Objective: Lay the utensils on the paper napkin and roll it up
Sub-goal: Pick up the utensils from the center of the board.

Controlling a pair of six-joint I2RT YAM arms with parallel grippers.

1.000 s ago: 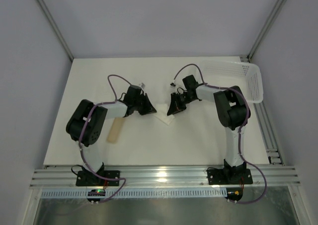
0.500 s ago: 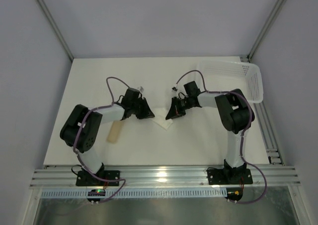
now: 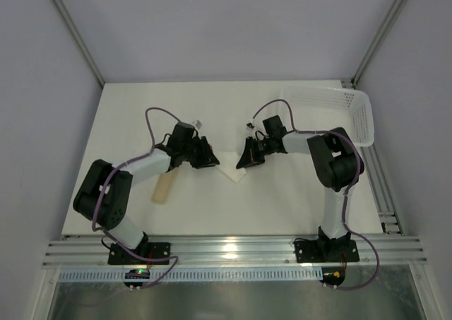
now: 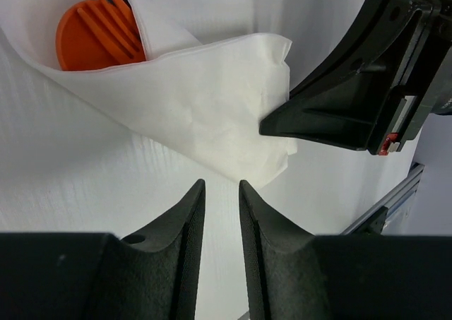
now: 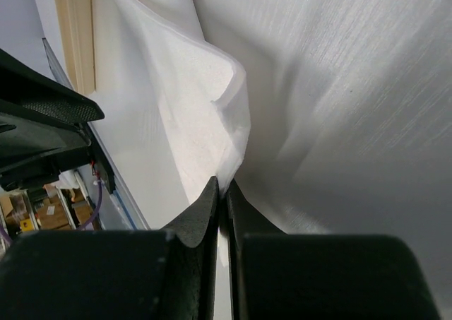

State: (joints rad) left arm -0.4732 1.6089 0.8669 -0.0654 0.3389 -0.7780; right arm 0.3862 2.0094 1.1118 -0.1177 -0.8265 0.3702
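Two tools meet at the job. My left tool [image 4: 219, 187] has its jaws slightly apart with nothing between them, the tips just short of the napkin [image 4: 212, 101]. My right tool [image 5: 221, 187] is pressed together. Its wrist view shows the napkin's folded edge running down into the tips, so I read it as pinching that edge.

The napkin lies about mid-bench, a little toward the near edge, between the two tools. The utensils [image 4: 99, 27] sit inside it, with the paper folded over them. I judge the placing done and the rolling begun. What I see is a loose, open-ended wrap, not a tight roll, so the remaining turns are left to do.

The left wrist view alone shows the orange utensils plainly, poking out of the wrap's open end, and the right tool's tip against the paper. The right wrist view alone shows the pinch itself, and of the utensils only an orange sliver. The top view hides both: the napkin is just a white corner between the tools. It does show the bench [image 3: 141, 108] as a whole, with the beige piece [image 3: 164, 187] toward the left edge and the basket [image 3: 360, 115] in the far right corner.
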